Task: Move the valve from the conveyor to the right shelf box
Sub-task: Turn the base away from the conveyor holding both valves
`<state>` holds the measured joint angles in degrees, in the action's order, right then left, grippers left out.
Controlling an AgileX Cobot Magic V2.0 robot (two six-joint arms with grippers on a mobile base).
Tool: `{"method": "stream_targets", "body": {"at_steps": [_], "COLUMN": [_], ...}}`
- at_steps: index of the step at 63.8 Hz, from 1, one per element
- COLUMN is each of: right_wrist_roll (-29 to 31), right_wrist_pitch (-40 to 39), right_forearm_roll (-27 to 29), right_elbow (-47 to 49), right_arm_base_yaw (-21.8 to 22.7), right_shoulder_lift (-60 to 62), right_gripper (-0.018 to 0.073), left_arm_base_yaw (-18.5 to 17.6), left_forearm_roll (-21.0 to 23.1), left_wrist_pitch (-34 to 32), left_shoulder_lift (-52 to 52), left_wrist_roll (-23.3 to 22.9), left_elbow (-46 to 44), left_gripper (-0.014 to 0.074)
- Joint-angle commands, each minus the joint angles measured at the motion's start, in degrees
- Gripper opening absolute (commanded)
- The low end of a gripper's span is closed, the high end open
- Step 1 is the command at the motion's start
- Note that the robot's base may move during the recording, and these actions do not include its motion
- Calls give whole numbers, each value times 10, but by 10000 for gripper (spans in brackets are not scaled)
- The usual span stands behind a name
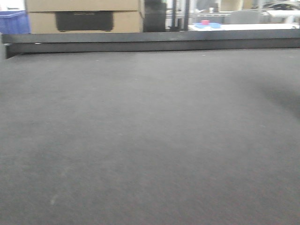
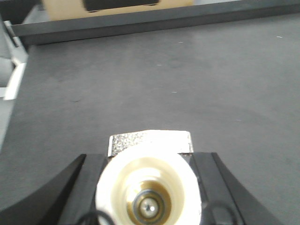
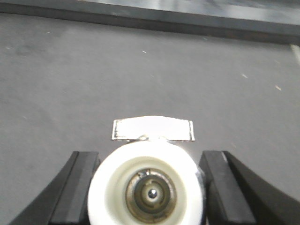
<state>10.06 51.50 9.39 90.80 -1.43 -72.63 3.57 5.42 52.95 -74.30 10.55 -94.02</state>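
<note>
Back of the room, bright and cluttered.
Stacked cardboard boxes sit far left, and the lower one has a dark panel. There's a blue crate just beside them. A dark post stands to their right, then a white bench carrying a red block on blue pieces. Washed-out light glares behind it all.
</note>
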Motion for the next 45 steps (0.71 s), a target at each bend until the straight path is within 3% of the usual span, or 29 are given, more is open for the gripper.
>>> {"method": "stream_targets", "body": {"at_steps": [1,45], "right_wrist_roll": [6,6], "right_wrist_pitch": [-40,-40], "right_forearm_roll": [-3,-3], "right_elbow": [10,10], "right_arm_base_yaw": [1,1], "right_shoulder_lift": [7,7], "right_gripper": [-153,-153], "left_arm_base_yaw": [-3,-3], "left_forearm_roll": [8,8], "left_wrist_pitch": [-31,-31], "left_shoulder_lift": [7,7], "left_wrist_roll": [-3,-3], "left_elbow": [-4,-4], "left_gripper": [-111,-111]}}
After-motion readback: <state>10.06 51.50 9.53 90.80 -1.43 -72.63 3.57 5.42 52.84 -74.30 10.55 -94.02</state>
